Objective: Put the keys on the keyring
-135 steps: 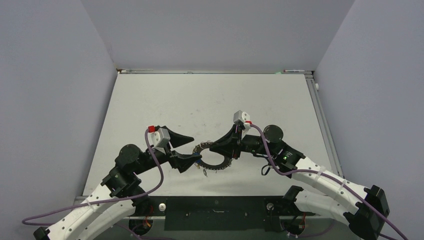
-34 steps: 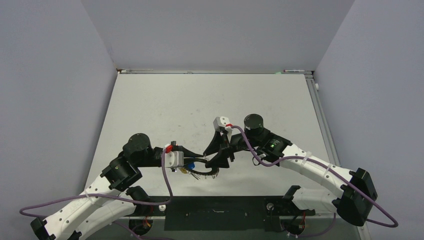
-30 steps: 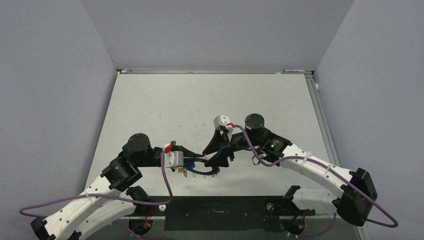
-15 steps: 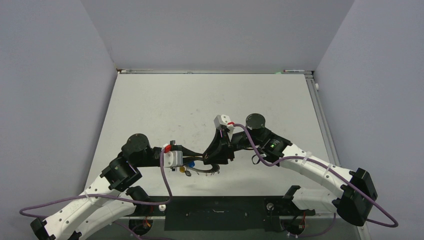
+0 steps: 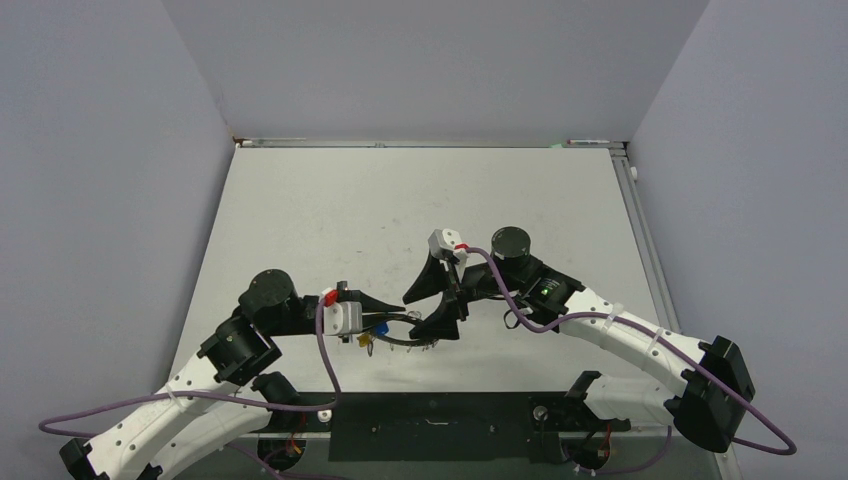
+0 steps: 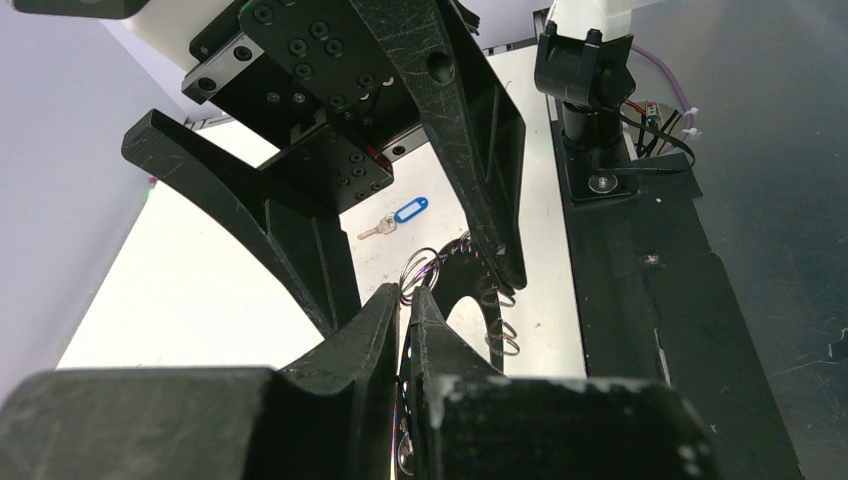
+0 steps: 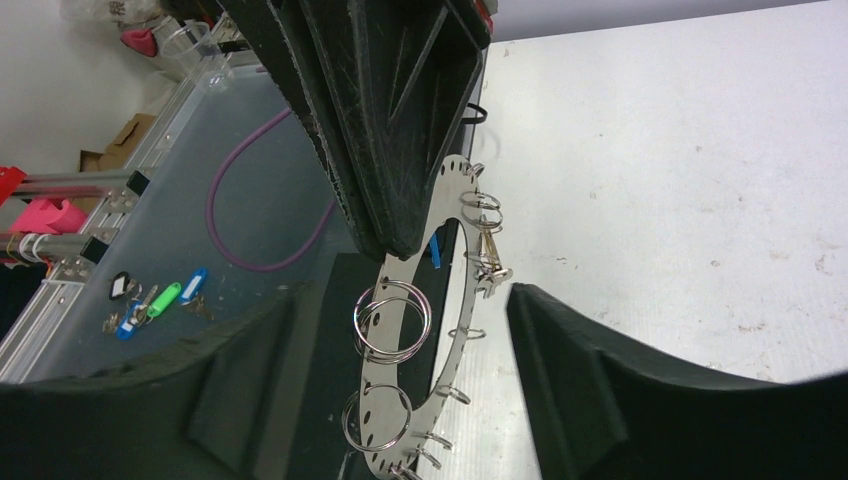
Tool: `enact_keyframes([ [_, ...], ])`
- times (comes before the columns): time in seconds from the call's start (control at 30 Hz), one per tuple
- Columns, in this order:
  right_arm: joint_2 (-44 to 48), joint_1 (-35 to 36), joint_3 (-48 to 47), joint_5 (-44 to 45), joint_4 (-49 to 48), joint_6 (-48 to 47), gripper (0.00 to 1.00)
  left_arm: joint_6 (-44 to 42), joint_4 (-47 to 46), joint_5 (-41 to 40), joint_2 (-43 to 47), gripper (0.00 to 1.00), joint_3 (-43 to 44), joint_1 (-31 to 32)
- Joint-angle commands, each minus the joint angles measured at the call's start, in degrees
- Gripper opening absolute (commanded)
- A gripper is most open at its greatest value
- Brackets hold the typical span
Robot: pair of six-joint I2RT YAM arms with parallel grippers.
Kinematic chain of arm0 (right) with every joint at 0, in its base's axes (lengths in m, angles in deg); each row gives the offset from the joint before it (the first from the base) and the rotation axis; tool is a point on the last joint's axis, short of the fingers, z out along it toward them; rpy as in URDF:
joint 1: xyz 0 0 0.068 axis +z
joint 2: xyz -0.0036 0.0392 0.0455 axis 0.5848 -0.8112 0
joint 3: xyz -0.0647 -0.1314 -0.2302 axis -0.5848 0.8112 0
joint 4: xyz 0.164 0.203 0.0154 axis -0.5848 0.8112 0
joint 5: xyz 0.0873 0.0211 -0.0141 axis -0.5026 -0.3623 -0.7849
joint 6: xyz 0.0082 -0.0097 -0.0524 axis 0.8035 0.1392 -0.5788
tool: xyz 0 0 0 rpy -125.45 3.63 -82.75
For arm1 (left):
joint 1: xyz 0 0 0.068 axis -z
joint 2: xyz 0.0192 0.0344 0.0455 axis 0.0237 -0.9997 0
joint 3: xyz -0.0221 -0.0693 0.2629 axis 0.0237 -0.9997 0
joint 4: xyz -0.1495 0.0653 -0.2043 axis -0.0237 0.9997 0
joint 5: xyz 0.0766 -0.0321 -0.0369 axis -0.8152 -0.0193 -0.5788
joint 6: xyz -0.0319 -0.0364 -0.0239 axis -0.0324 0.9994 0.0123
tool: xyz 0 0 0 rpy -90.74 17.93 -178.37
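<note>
Your left gripper point(image 6: 408, 300) has its jaws clenched on the keyring point(image 7: 440, 200), pinching the flat metal band at one end. The right wrist view shows the same grip from the other side. The keyring is held up in the air, well above the surface point(image 5: 400, 200), between the two arms. Small split rings point(image 7: 392, 318) hang through holes along its band.

Your right gripper point(image 7: 405, 295) has its jaws released and spread wide. The keyring runs through the gap between them, and neither finger is seen pressing on it. In the left wrist view one right finger point(image 6: 480, 180) ends just beside the band; whether it touches cannot be told.

One key point(image 7: 490, 262) hangs from a split ring on the keyring, just beside the left jaws, with a blue tag point(image 7: 435, 252) showing behind the band. In the top view, blue and yellow tags point(image 5: 366, 338) hang below the left gripper; which split ring carries them cannot be told.

A loose key point(image 6: 372, 230) with a blue tag of its own lies flat on the surface, apart from the keyring and beyond the right gripper.
</note>
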Motion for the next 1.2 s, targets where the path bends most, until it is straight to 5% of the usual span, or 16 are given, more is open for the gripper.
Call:
enact_keyframes([
  [0.0,1.45,-0.39,-0.52,-0.53,-2.22,-1.13,0.76,0.43,-5.10,1.00,1.00,0.00,0.79,0.10],
  [0.23,1.04,-0.40,0.22,-0.82,-3.93,-0.08,0.72,1.05,-6.08,1.08,1.33,0.00,0.75,0.12],
  [0.53,3.18,-0.43,1.14,0.00,-5.00,0.43,0.18,1.19,-6.53,-0.67,1.78,0.00,0.19,0.08],
  [0.83,6.75,-0.41,1.06,2.02,-4.31,1.26,0.24,-0.04,-5.40,-4.86,1.53,0.00,-1.04,0.13],
  [0.97,7.58,-0.43,1.13,3.43,-3.59,0.94,0.06,0.57,-5.82,-4.17,0.82,0.01,-1.40,0.10],
  [1.17,7.42,-0.35,2.08,6.08,-3.08,0.92,0.05,1.36,-4.29,-1.91,0.62,0.53,0.17,0.08],
])
